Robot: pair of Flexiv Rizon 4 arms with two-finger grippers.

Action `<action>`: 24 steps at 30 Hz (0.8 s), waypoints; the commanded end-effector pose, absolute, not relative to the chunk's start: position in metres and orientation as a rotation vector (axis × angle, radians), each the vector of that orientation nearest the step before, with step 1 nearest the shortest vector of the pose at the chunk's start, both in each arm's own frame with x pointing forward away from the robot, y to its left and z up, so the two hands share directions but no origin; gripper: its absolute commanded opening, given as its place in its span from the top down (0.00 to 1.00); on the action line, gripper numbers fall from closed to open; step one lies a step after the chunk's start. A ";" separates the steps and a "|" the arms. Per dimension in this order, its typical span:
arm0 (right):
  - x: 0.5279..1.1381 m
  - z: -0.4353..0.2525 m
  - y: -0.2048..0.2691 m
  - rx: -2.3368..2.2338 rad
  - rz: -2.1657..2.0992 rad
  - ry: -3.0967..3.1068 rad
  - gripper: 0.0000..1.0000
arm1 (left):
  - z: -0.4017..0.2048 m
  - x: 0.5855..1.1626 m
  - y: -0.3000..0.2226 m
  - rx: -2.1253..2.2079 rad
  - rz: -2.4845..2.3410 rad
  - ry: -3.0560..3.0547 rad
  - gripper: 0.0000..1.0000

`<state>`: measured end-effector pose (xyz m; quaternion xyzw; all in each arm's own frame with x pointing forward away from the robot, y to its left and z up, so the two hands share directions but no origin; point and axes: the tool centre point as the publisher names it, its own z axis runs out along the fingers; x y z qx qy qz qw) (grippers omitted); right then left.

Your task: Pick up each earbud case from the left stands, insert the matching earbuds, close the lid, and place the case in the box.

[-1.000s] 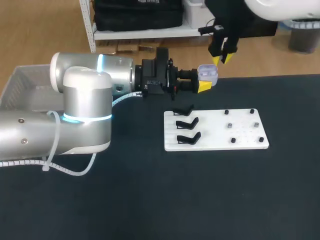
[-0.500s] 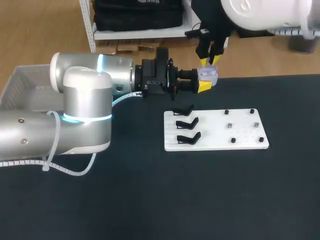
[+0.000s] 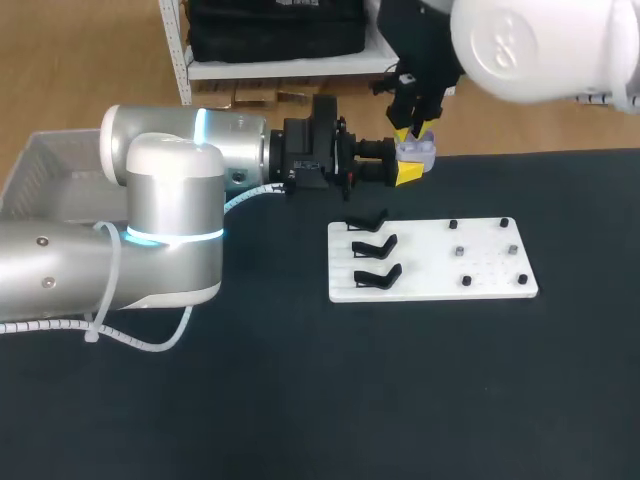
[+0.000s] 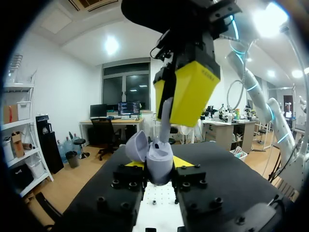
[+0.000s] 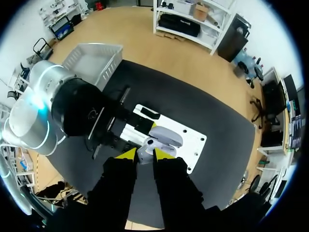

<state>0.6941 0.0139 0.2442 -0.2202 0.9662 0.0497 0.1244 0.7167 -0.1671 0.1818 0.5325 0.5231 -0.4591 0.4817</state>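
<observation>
Where the left arm point(image 3: 150, 230) fills the lower left of the frame, it lies level and reaches toward the upper middle. Right of it, at centre frame, is a white board point(image 3: 432, 262) with 3 black stands point(image 3: 375, 247) on its left side, all seemingly bare, and small dark pegs point(image 3: 465, 281) on its right. Whether any peg holds an earbud is too small to tell.

Just beyond the board, the left claw point(image 3: 410, 163) is clamped on the pale case point(image 3: 421, 152) from 2 sides, holding it above the table. Its lid point(image 5: 166, 137) is swung open to 1 side.

The right claw point(image 3: 408, 132) hangs directly over the case, pointing straight down. Its tips are nearly together on what looks like an earbud point(image 4: 163, 118), whose stem is upright and aimed into the case. The coming move is, I judge, a short straight drop. Nothing lies between them, though the raised lid and the left claw's tips crowd the opening.

The box point(image 3: 40, 165) sits at the upper left, well apart from the case and on the left arm's side.
</observation>
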 end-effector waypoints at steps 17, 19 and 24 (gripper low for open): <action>0.697 0.234 0.010 -0.639 0.144 2.829 1.00 | 0.180 0.715 -0.167 1.291 -1.115 1.268 1.00; 0.698 0.233 0.011 -0.638 0.137 2.834 1.00 | 0.180 0.715 -0.167 1.291 -1.115 1.268 1.00; 0.701 0.231 0.010 -0.638 0.136 2.839 1.00 | 0.180 0.715 -0.167 1.291 -1.115 1.268 1.00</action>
